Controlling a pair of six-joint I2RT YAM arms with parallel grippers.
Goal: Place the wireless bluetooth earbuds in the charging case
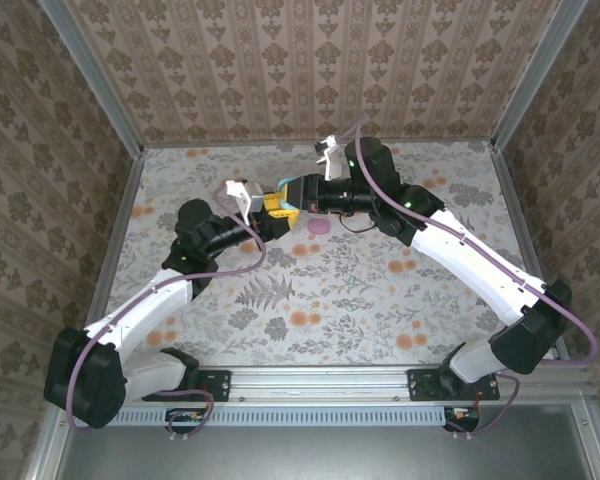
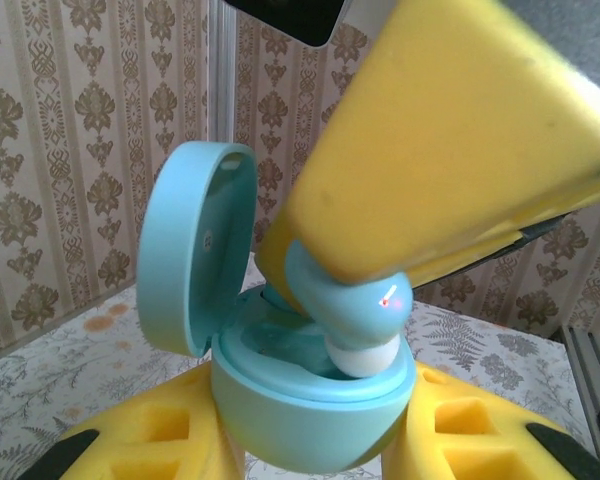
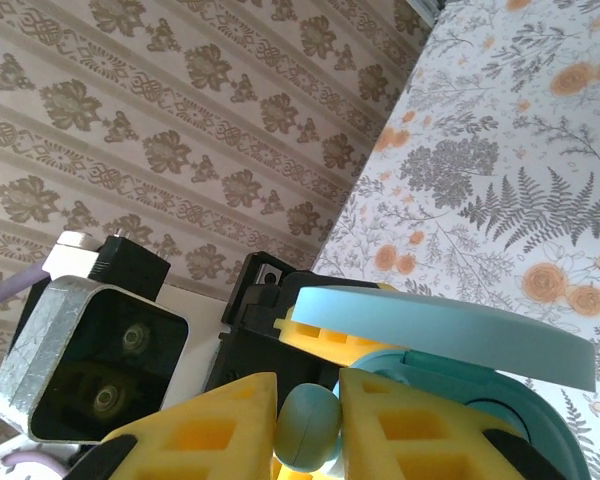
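Floral-printed counter [image 1: 360,300] with patterned wallpaper walls around it. Raised above it, the left yellow fingers [image 2: 150,440] pinch a mint-teal pebble-shaped plastic charging case [image 2: 310,420] from both sides, its round lid [image 2: 190,260] hinged open and upright. The right yellow fingers [image 3: 410,430] pinch a mint-teal rounded earbud [image 2: 355,305], whose white tip sits down in the case's open mouth. A small pink pebble-shaped object [image 1: 321,227] lies on the counter near the case.

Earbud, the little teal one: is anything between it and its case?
Nothing visible is. The small mint-teal plastic earbud, pinched in the right claw, has its white tip inside the round teal charging case, whose lid stands swung open.
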